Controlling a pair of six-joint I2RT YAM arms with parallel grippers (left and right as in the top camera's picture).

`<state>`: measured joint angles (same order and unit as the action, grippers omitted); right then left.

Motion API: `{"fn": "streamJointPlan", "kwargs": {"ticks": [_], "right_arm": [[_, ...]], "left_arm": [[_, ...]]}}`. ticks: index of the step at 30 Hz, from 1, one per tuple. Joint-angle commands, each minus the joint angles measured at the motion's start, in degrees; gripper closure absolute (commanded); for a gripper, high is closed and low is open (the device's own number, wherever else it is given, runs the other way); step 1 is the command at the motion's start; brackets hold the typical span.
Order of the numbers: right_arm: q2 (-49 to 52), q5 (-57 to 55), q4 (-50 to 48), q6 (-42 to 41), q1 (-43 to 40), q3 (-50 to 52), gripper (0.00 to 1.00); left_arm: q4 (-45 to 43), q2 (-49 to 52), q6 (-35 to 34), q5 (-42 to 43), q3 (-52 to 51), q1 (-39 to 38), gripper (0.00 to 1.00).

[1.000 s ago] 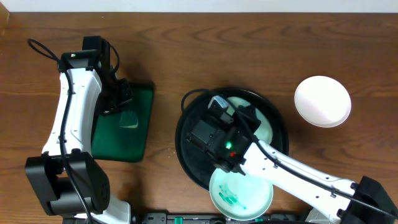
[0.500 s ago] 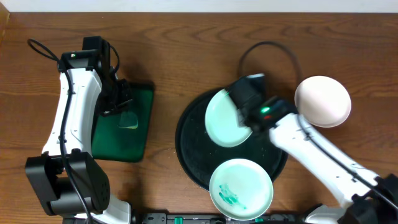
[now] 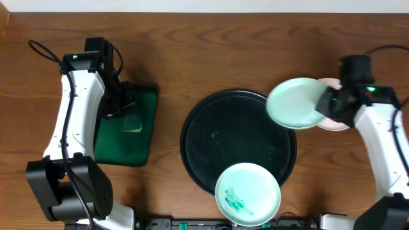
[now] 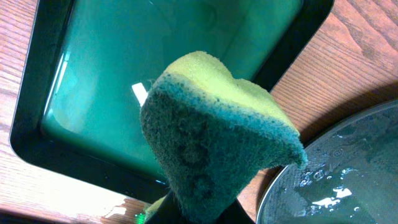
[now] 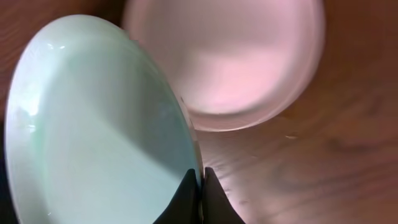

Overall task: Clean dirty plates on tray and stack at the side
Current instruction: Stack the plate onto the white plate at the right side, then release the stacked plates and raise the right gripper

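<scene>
My right gripper [image 3: 327,103] is shut on the rim of a clean mint-white plate [image 3: 295,103], holding it in the air between the black tray [image 3: 201,137] and a white plate [image 3: 339,121] lying on the table at the right. In the right wrist view the held plate [image 5: 93,124] is pinched at its edge by my fingers [image 5: 200,186], with the lying plate [image 5: 242,62] just beyond. A third plate [image 3: 248,193] with teal smears sits on the tray's front rim. My left gripper [image 3: 121,102] is shut on a yellow-green sponge [image 4: 211,137] above the green tray [image 3: 124,134].
The green rectangular tray [image 4: 155,74] holds water. The black tray's rim with water [image 4: 336,174] shows at the right of the left wrist view. The arm bases stand at the table's front corners.
My right arm has lifted the clean plate off the black tray and swung it right, to above the plate on the table. The left arm has not moved.
</scene>
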<state>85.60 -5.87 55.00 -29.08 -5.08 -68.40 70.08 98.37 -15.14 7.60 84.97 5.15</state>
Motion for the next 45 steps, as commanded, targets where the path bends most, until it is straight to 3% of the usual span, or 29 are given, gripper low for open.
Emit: {"fn": "streamJointPlan", "kwargs": {"ticks": [1,13,30,32,33,34,38,45], "right_arm": [[0.55,1.44,0.52,0.9,-6.43,1.07,0.99],[12.15,1.42,-0.52,0.85,-21.09,1.79,0.99],[16.31,3.34,-10.67,0.2,-18.8,1.77,0.99],[16.31,3.37,-11.1,0.2,-18.75,1.77,0.89],[16.31,3.37,-11.15,0.17,-18.75,1.77,0.74],[16.31,3.37,-11.19,0.2,-18.75,1.77,0.67],[16.31,4.0,-11.26,0.52,-18.75,1.38,0.59],[15.28,7.02,-2.73,5.25,-15.76,-7.93,0.6]], "left_arm": [[0.13,0.57,0.52,0.37,-0.44,0.09,0.93],[0.13,0.57,0.52,0.37,-0.44,0.09,0.93],[0.13,0.57,0.55,0.39,-0.44,0.09,0.93],[0.13,0.57,0.55,0.39,-0.44,0.09,0.93],[0.13,0.57,0.55,0.39,-0.44,0.09,0.93],[0.13,0.57,0.55,0.39,-0.44,0.09,0.93],[0.17,0.57,0.55,0.39,-0.44,0.09,0.93],[0.37,0.57,0.55,0.39,-0.44,0.09,0.93]]}}
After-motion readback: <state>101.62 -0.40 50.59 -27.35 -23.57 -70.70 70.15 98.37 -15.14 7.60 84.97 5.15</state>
